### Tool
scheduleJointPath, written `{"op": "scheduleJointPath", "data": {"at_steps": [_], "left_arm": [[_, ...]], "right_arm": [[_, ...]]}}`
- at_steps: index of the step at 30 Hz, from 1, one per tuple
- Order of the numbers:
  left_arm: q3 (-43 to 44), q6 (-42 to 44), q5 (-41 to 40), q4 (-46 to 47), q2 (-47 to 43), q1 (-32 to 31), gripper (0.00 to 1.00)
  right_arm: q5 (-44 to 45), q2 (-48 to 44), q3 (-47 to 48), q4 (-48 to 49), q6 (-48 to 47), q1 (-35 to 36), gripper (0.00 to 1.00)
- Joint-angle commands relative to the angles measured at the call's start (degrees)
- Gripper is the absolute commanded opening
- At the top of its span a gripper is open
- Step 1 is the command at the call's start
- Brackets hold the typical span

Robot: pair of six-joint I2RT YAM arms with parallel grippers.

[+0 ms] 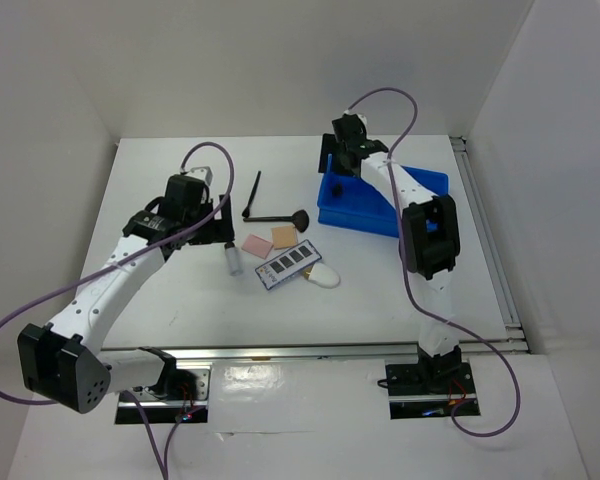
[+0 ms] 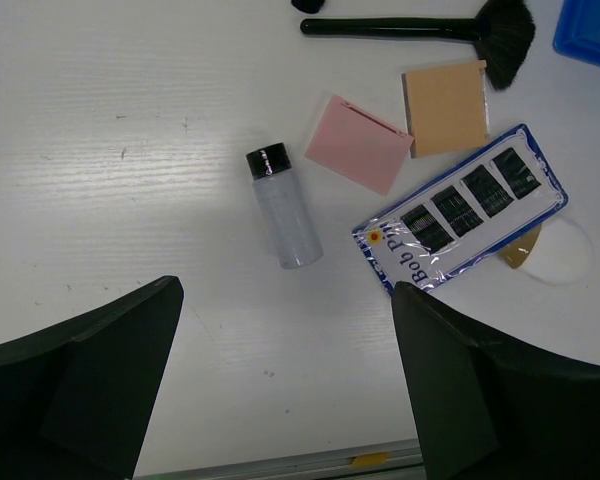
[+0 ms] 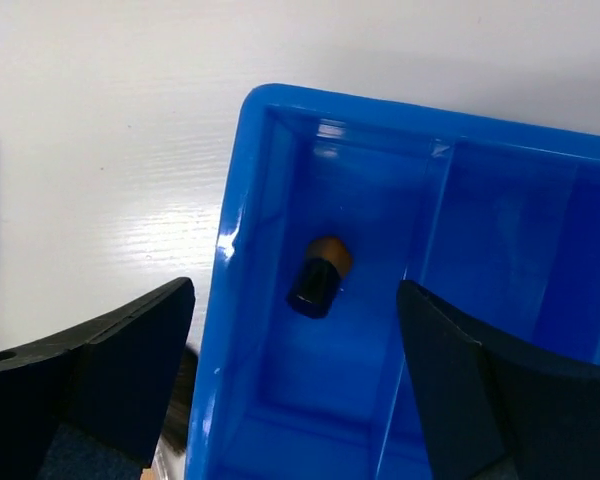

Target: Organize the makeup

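The makeup lies mid-table. A clear vial [image 2: 283, 207] with a black cap lies flat, also seen from above [image 1: 234, 260]. Right of it are a pink pad [image 2: 358, 145], a tan pad [image 2: 445, 108], a blue-edged card of black strips [image 2: 462, 208] and a white sponge [image 2: 555, 250]. A black fan brush [image 2: 420, 28] lies beyond them, with a second thin brush [image 1: 252, 195] next to it. My left gripper [image 2: 287, 300] is open and empty above the table, just short of the vial. My right gripper [image 3: 295, 330] is open above the blue tray [image 3: 235, 230], over a small black-capped tan bottle [image 3: 318, 278] lying in a corner compartment.
The blue tray [image 1: 420, 185] stands at the back right, partly under the right arm. White walls close in the table on the left, back and right. A metal rail [image 1: 310, 352] runs along the near edge.
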Motion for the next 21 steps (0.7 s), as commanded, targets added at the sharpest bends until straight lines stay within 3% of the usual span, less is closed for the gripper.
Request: {"op": "scheduleJointPath", "data": {"at_steps": [1, 3, 6, 7, 10, 13, 19, 21], "left_arm": [[2.4, 1.3, -1.8, 1.1, 0.6, -0.5, 1.0], [2.4, 1.3, -3.4, 1.1, 0.6, -0.5, 1.0], [3.5, -0.4, -7.7, 1.1, 1.8, -0.5, 1.0], [3.5, -0.5, -8.4, 1.7, 2.4, -0.5, 1.0], [6.3, -2.9, -8.9, 0.5, 4.8, -0.5, 1.0], [8.4, -8.1, -12.8, -3.6, 5.3, -0.5, 1.0], [6.2, -11.3, -18.5, -3.5, -2.1, -0.5, 1.0], [5.3, -9.8, -18.5, -2.2, -4.2, -0.5, 1.0]], "right_arm": [[0.2, -6.6, 1.8, 1.1, -1.4, 1.7, 0.89], [2.2, -11.1, -2.9, 3.5, -1.9, 3.6, 0.88], [2.7, -15.5, -8.9, 5.7, -2.7, 7.4, 0.76], [2.2, -15.5, -9.7, 5.7, -2.7, 8.3, 0.67], [-1.2, -14.2, -9.0, 6.2, -2.7, 11.0, 0.6], [-2.8, -6.8, -1.0, 3.1, -2.7, 14.1, 0.6], [-4.3, 7.6, 17.5, 0.8, 0.3, 16.1, 0.86], [-5.5, 12.0, 20.1, 1.4, 1.6, 16.6, 0.87]]}}
